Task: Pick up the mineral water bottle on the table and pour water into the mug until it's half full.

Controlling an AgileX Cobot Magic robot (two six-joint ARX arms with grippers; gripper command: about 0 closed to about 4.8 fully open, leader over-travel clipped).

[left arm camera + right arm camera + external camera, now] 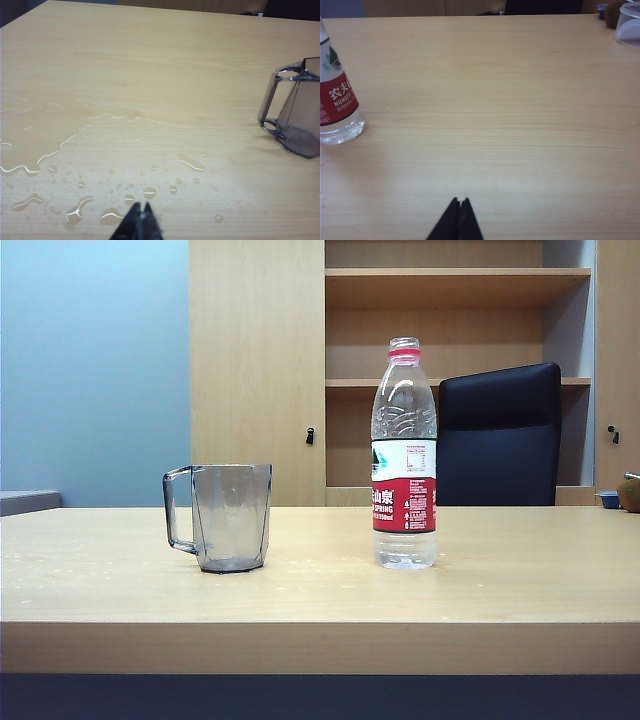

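The mineral water bottle [404, 455] stands upright and uncapped on the table [320, 590], right of centre; clear water fills only its base. The right wrist view catches its label and base [336, 102]. To its left stands the grey faceted mug [222, 516], handle turned left; the left wrist view shows it [295, 107] at the frame's edge. Neither gripper appears in the exterior view. My left gripper [141, 205] is shut and holds nothing, hovering over spilled water [75, 150], well short of the mug. My right gripper [460, 201] is shut and holds nothing, over bare table away from the bottle.
Puddles and drops of water spread over the tabletop in front of the left gripper. A black chair [498, 435] and wooden shelves [450, 320] stand behind the table. A white container [629, 26] and a brown object [612, 12] sit at the table's far right corner.
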